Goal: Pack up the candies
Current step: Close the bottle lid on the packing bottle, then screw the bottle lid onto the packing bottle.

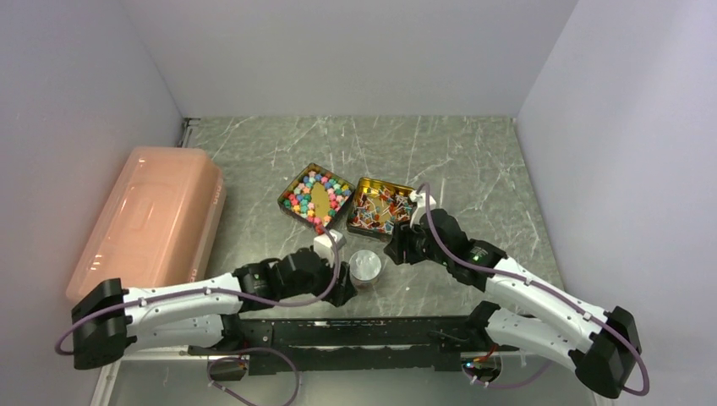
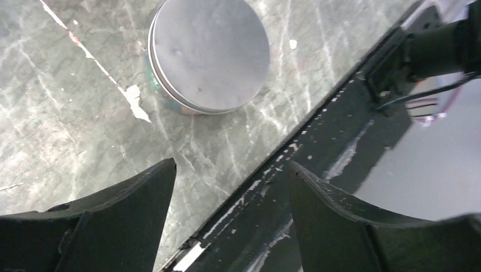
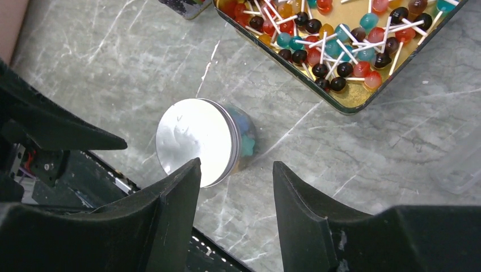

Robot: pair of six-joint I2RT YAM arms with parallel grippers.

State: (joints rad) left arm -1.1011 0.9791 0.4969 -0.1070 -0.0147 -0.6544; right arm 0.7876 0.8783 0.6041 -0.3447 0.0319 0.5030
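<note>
We log: lidded jar [image 1: 366, 266]; square tin [image 1: 296, 181] of candies [image 1: 330, 188] at its eleven o'clock; lollipop tin [image 3: 349, 99] at one. Left gripper [image 2: 230, 170], right gripper [image 3: 235, 167]: parted, empty.

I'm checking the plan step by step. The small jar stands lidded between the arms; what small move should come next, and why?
Probably draw the left gripper back from the jar. Its lid is on, candies show through its wall, and both this gripper and the right gripper are open with nothing between their fingers, so the jar looks finished.
</note>
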